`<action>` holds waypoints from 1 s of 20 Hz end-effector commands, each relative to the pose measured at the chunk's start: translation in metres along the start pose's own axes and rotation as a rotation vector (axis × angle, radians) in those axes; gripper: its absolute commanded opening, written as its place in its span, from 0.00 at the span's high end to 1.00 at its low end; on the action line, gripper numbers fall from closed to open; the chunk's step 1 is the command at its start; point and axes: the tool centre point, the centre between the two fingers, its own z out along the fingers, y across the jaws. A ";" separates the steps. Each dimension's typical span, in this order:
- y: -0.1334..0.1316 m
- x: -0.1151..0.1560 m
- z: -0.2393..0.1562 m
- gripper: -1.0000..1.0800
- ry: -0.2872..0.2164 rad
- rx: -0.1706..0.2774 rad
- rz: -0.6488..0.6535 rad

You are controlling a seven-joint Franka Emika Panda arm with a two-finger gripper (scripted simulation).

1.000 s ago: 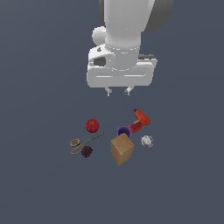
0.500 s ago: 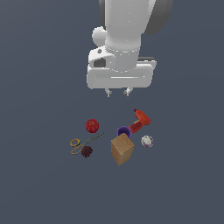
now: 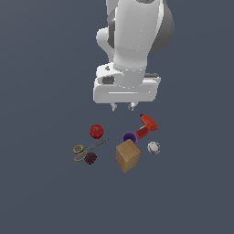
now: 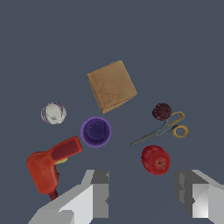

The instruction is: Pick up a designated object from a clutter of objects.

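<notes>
Exterior view
Gripper (image 3: 122,107): hangs above the clutter, touching nothing.
Purple cup (image 3: 129,136): below the gripper, upright, partly hidden behind the tan block (image 3: 127,156), beside the red drill (image 3: 146,126).

Wrist view
Gripper (image 4: 142,192): fingers spread wide, empty.
Purple cup (image 4: 96,131): smooth, round, thin-rimmed, mouth facing the camera, just ahead of one finger (image 4: 99,192).
Block (image 4: 111,85): wood-grained, boxy, beyond the cup.

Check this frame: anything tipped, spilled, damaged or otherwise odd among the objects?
Nothing stands out. The cup stands upright, mouth up, close between the block and drill, which lies on its side. The gripper hangs open above, holding nothing.
</notes>
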 end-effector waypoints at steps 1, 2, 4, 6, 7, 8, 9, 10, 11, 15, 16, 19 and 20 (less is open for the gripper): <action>-0.002 0.002 0.014 0.38 0.014 -0.016 -0.022; -0.003 0.003 0.020 0.38 0.021 -0.023 -0.032; -0.006 0.005 0.034 0.38 0.035 -0.037 -0.055; -0.009 0.006 0.047 0.38 0.050 -0.049 -0.080; -0.011 0.007 0.053 0.38 0.057 -0.054 -0.093; -0.013 0.007 0.060 0.38 0.064 -0.059 -0.106; -0.015 0.007 0.066 0.38 0.072 -0.064 -0.120; -0.017 0.007 0.073 0.38 0.079 -0.068 -0.133; -0.020 0.007 0.079 0.38 0.087 -0.071 -0.148; -0.031 0.005 0.104 0.38 0.117 -0.081 -0.206; -0.034 0.004 0.110 0.38 0.124 -0.082 -0.221; -0.044 0.001 0.127 0.38 0.147 -0.082 -0.267; -0.048 -0.001 0.133 0.38 0.154 -0.081 -0.283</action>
